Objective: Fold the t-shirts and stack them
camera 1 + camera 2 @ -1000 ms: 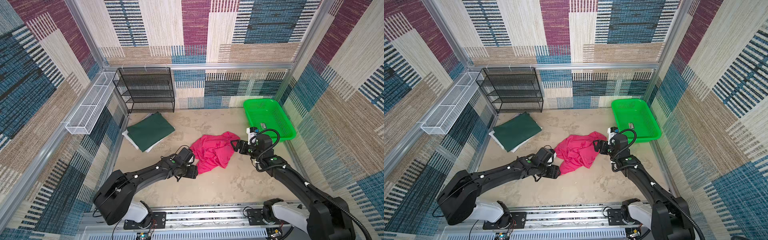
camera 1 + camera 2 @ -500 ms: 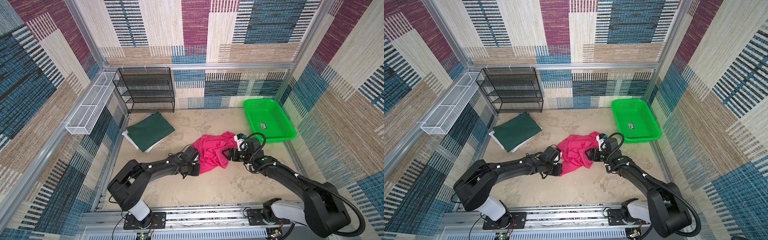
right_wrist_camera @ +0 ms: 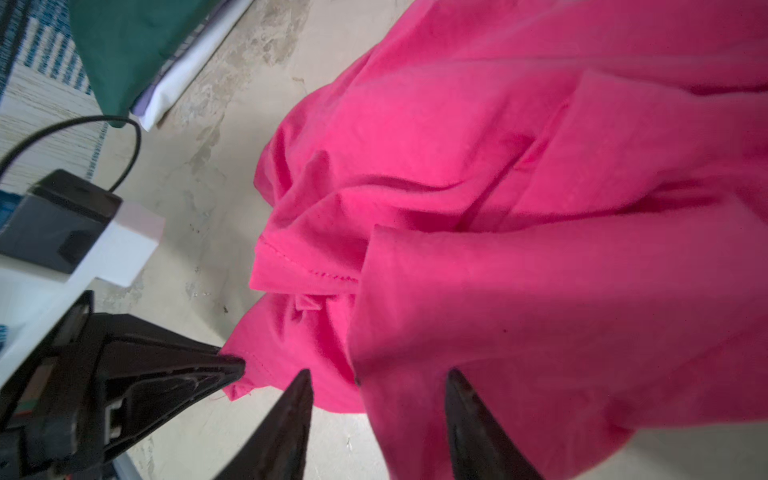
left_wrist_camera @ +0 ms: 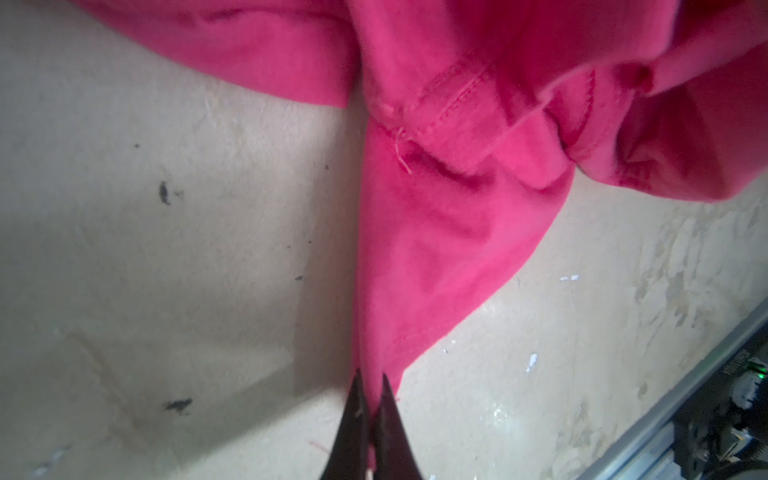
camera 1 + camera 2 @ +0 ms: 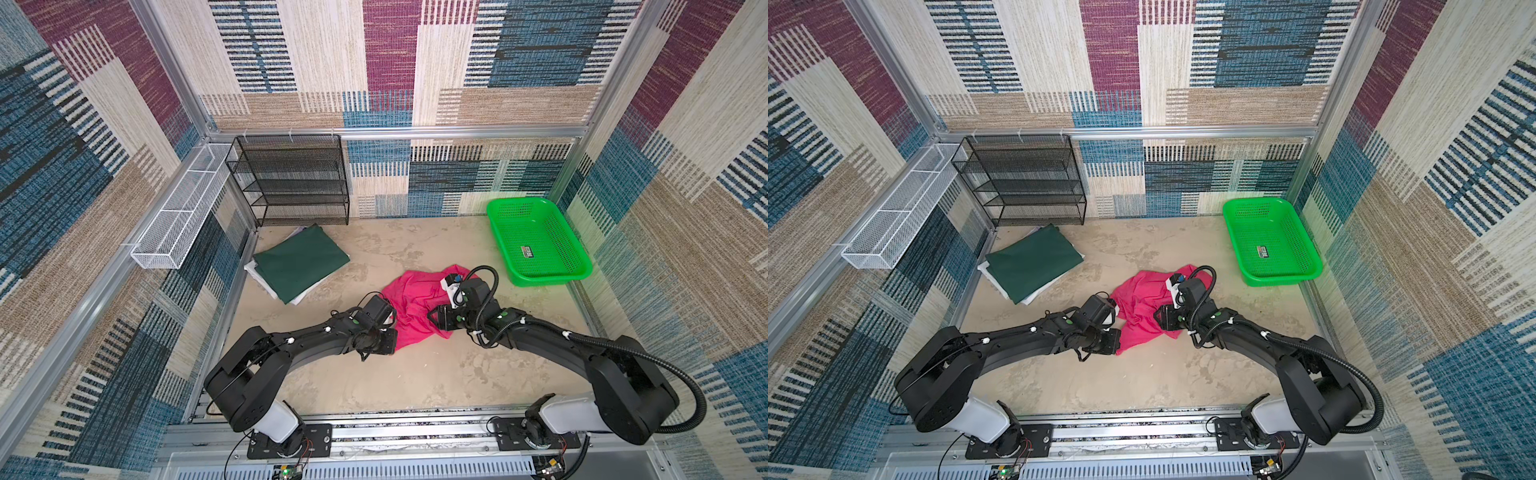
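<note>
Your left end effector (image 4: 371, 376) is pinched closed on a corner of the pink t-shirt (image 4: 436, 232); your right end effector (image 3: 379, 374) stands partly open, jaws astride a fold.

I see a bright pink t-shirt (image 5: 415, 307), a dark green t-shirt (image 5: 301, 262), some white t-shirts (image 3: 189, 70), a bright green basket (image 5: 536, 245) with little holes, a black mesh rack (image 5: 291, 183), and walls (image 5: 390, 50) with blue, purple and tan stripy patches.

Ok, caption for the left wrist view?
Left gripper fingers shut on a corner of the crumpled pink t-shirt over the beige tabletop.
</note>
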`<move>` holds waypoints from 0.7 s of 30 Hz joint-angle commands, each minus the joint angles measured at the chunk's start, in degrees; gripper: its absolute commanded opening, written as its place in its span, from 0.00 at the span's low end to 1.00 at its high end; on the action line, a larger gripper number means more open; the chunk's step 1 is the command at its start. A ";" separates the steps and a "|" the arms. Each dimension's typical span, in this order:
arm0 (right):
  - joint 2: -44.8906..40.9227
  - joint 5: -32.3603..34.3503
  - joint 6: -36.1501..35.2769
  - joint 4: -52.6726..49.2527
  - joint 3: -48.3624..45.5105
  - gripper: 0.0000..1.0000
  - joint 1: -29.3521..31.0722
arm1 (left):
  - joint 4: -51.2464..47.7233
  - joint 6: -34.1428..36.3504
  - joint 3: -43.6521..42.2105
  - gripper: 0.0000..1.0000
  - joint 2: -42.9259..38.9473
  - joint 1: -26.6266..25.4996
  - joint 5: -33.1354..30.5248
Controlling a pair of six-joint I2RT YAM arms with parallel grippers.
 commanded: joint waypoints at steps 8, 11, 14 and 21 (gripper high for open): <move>-1.03 15.75 -0.62 -6.39 5.75 0.00 0.49 | -1.96 -2.34 -0.97 0.00 -5.64 -0.02 -2.55; -5.30 19.09 -1.68 -7.73 6.91 0.00 0.44 | -4.50 -2.19 -1.07 0.00 -8.19 0.06 -5.62; -9.05 22.79 -2.50 -10.92 8.43 0.00 0.19 | -7.48 -2.39 -1.41 0.00 -10.74 0.07 -9.37; -17.63 26.39 -4.18 -17.27 13.88 0.00 -0.55 | -11.70 -2.48 -1.88 0.00 -16.81 0.07 -14.57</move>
